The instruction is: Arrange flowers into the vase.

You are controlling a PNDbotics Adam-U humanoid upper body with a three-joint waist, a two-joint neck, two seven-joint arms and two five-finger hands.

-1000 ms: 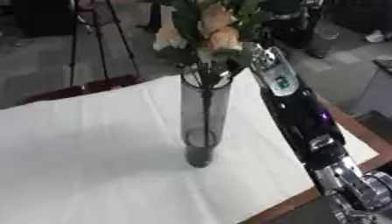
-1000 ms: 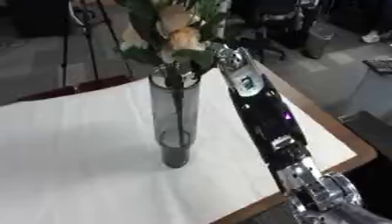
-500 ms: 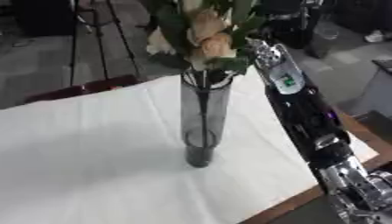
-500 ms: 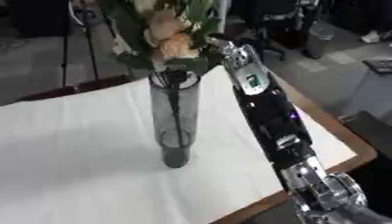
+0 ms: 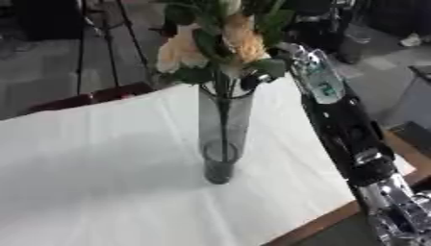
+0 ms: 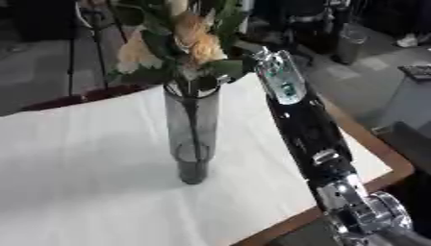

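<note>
— Where are the flowers (image 5: 221, 41)?
— Stems down in the tall glass vase (image 5: 221, 139) on the white table (image 5: 93, 163).
— And the right hand (image 5: 257, 79)?
— At the vase mouth behind leaves; grip unclear. Letting go remains.

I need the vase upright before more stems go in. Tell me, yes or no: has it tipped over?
No: the vase stands upright on the white tablecloth, flower stems running down inside it.
</note>
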